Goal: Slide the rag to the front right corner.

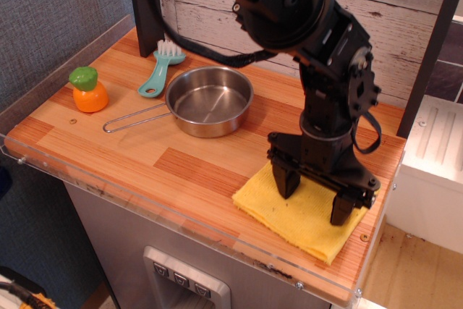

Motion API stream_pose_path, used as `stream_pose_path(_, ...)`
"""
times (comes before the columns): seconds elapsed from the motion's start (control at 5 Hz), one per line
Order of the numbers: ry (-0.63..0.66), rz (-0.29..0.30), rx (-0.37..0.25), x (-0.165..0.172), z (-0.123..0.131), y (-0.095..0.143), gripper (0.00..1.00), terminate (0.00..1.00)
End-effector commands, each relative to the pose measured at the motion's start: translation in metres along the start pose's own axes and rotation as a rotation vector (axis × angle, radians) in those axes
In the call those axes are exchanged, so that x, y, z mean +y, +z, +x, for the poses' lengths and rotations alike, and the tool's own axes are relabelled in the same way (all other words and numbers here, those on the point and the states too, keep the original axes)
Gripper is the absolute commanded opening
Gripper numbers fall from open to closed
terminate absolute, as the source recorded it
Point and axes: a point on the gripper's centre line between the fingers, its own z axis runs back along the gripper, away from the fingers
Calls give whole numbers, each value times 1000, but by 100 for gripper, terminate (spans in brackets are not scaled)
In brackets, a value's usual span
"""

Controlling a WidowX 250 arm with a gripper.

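My gripper (314, 197) stands over the rag (298, 211) with its two black fingers (284, 179) spread wide apart and pointing down, both tips pressed onto the yellow cloth; it is released, not clenched around anything. One fingertip sits on the part of the rag nearest the steel pan (208, 100), the other on the side of the rag toward the white cabinet (436, 171). The rag lies flat on the striped wooden countertop (181, 168), well apart from the pan, on the side of it toward the counter's front edge. Its far corner lies just beside the front right corner (359, 247) of the counter, close to the small screw (364, 237) there, and one of its sides runs near the clear plastic edge guard (217, 233); the rag's edges sit at a slant to the counter's edges. My arm (304, 27) rises from the rag and bends back over the space behind the pan. Beyond the pan, away from the rag, a teal brush (162, 68) lies just beside the pan's rim, and an orange toy with a green top (88, 90) stands past the end of the pan's wire handle (134, 117).
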Motion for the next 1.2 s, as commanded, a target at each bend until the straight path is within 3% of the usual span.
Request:
stream_pose_path(0.0,6,19,61,-4,-29,-6,100,0)
stream_pose_path(0.4,27,-26,-31,2,13,18,100,0)
stream_pose_path(0.8,-113,-13,-202,-7,26,87,100,0)
stream_pose_path(1.0,-101,-15,-238,-2,21,118,100,0)
